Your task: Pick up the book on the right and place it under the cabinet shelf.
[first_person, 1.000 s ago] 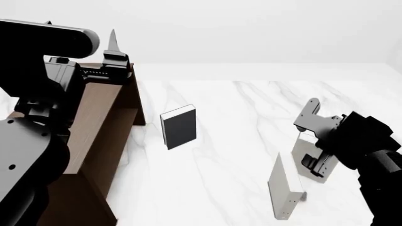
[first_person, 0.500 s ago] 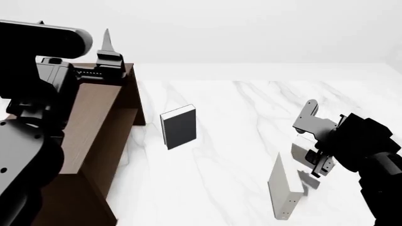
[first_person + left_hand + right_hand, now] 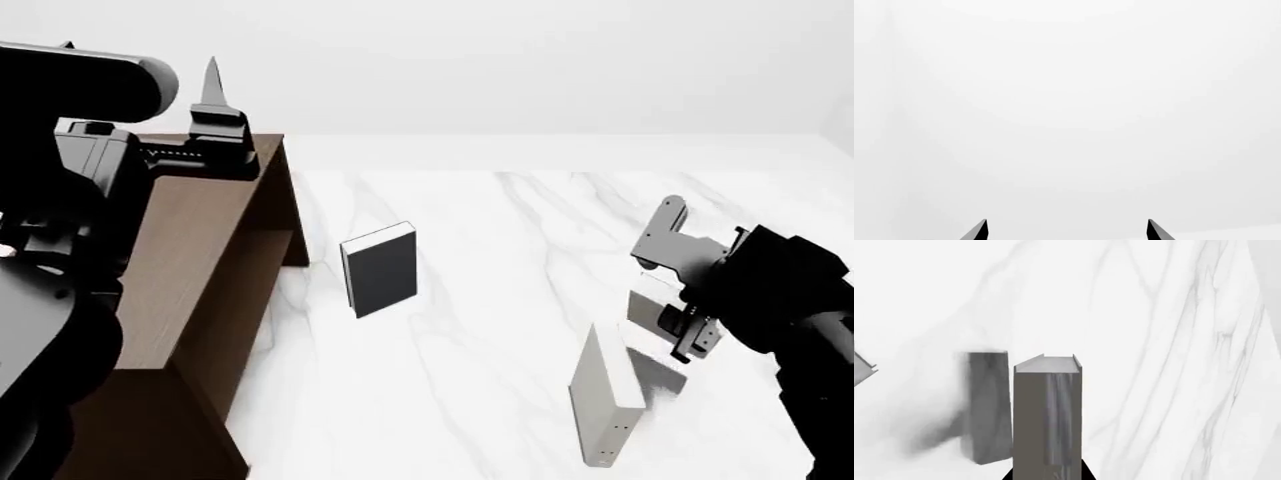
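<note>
Book (image 3: pixel 657 338): thin, off-white, held in the right gripper (image 3: pixel 674 335) above the marble worktop (image 3: pixel 507 260) at the right side of the head view. In the right wrist view it (image 3: pixel 1047 415) fills the space in front of the camera as a grey slab seen edge-on.
Right gripper: jaws pinching the book; the black arm reaches in from the lower right of the head view.
Pale grey book (image 3: pixel 603 395): stands upright on the worktop just beside the held book, on its left, with tiny dots on its narrow end. Whether the two touch is not clear.
Black book (image 3: pixel 380 268): stands upright near the middle of the worktop, white page edges along its top, well apart from the other two books.
Cabinet (image 3: pixel 200 270): tall, dark brown wood, at the left of the worktop; its flat top faces the head camera.
Left gripper (image 3: pixel 214 110): raised over the cabinet's far end, holding nothing. In the left wrist view two dark fingertips (image 3: pixel 977 231) stand well apart against a blank white background, so the jaws are spread.
</note>
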